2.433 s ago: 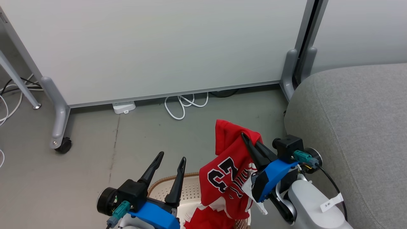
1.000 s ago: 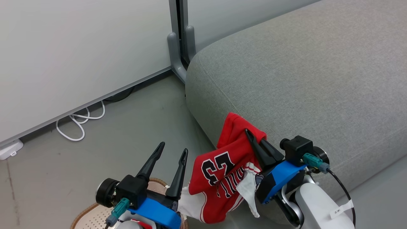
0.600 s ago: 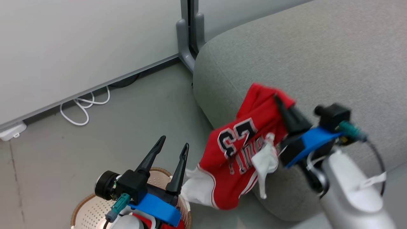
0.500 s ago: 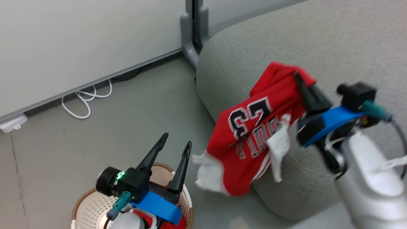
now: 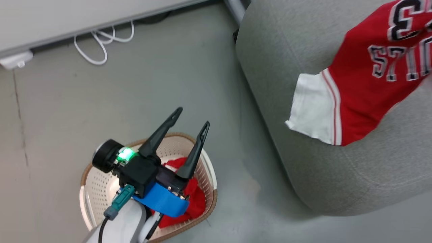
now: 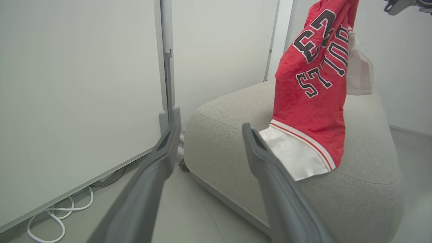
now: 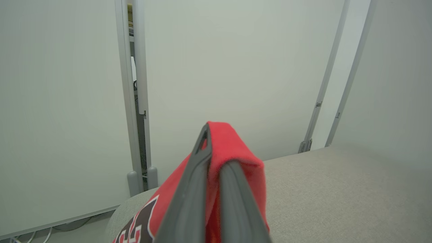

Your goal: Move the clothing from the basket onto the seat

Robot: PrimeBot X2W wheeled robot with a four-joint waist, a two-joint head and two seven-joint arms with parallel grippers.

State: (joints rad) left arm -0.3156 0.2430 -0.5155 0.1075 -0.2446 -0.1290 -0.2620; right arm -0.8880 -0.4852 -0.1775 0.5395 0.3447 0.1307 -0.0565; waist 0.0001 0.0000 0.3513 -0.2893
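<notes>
The red "BULLS 23" jersey (image 5: 364, 77) hangs in the air over the grey seat (image 5: 287, 50), its white sleeve dangling lowest. In the right wrist view my right gripper (image 7: 216, 152) is shut on a fold of the jersey (image 7: 236, 148), above the seat (image 7: 337, 189). My left gripper (image 5: 192, 117) stands open and empty over the cream basket (image 5: 98, 189), which sits on the floor left of the seat. The plain red garment (image 5: 195, 199) lies inside the basket, partly hidden by my left wrist. In the left wrist view, the jersey (image 6: 314, 101) hangs beyond the open fingers (image 6: 162, 158).
A white cable (image 5: 101, 47) and a white power strip (image 5: 15, 59) lie on the grey floor by the pale partition panel (image 6: 84, 84). The partition's grey foot (image 6: 168, 118) stands close to the seat's corner (image 6: 202, 114). Bare floor separates basket and seat.
My right gripper has carried the jersey up and to the right, over the seat and out past the head view's edge. The head camera has tilted down. My left gripper stays open over the basket.
</notes>
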